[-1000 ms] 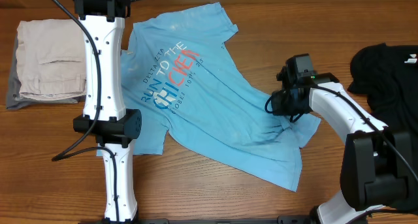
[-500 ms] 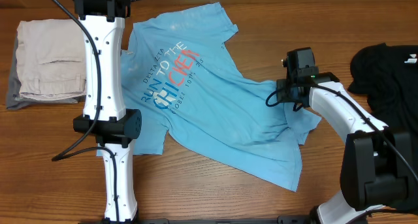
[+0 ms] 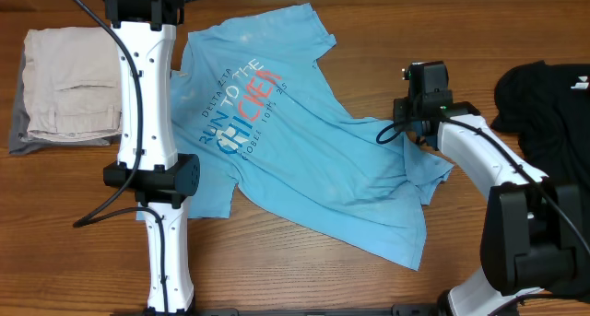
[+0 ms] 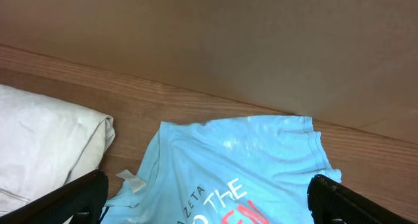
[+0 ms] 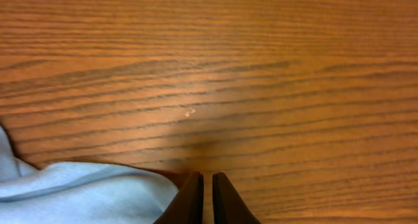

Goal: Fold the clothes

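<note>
The clothes are a light blue T-shirt (image 3: 295, 159) with white, dark blue and red chest lettering, lying spread and slanted across the wooden table. My right gripper (image 3: 412, 111) sits low at the shirt's right edge. In the right wrist view its fingers (image 5: 207, 188) stand almost together with only a sliver of wood showing between them. A fold of the blue cloth (image 5: 78, 185) lies just to their left, not between them. My left gripper (image 4: 209, 201) hovers wide open above the shirt's far sleeve (image 4: 241, 165), holding nothing.
A folded beige garment (image 3: 69, 86) rests on a grey one at the table's left and also shows in the left wrist view (image 4: 46, 145). A black garment (image 3: 548, 104) lies at the right edge. A brown wall (image 4: 261, 41) rises behind the table.
My right gripper has moved toward the far side, drawing the shirt's right edge with it; the cloth now lies beside its fingers. The left arm has not moved.
</note>
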